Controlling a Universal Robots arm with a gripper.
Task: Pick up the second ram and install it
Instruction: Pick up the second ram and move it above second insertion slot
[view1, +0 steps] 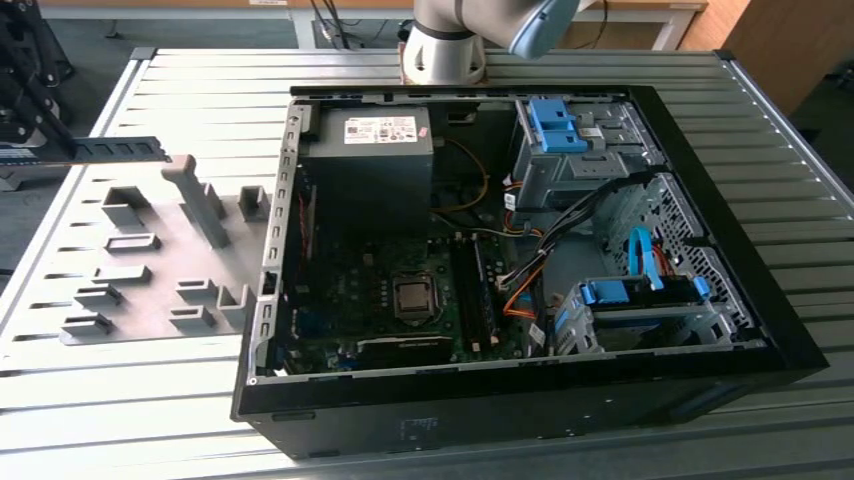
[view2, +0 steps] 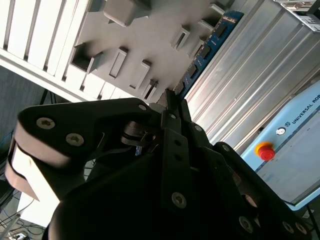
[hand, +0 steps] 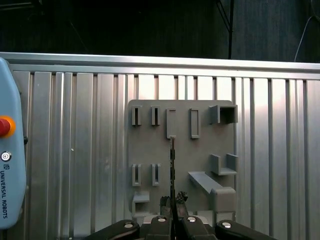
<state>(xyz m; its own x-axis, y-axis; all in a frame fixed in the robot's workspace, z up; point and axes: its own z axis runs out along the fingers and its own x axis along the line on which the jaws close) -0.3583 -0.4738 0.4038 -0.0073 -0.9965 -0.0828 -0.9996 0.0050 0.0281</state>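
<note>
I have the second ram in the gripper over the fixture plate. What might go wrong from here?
1. The gripper pinches the second ram near its middle, but it could still tilt or slip.
2. One end of it hangs near the tall upright of the fixture plate; a low sweep may catch it.
3. Loose cables lie beside the motherboard slots and could foul seating.
</note>
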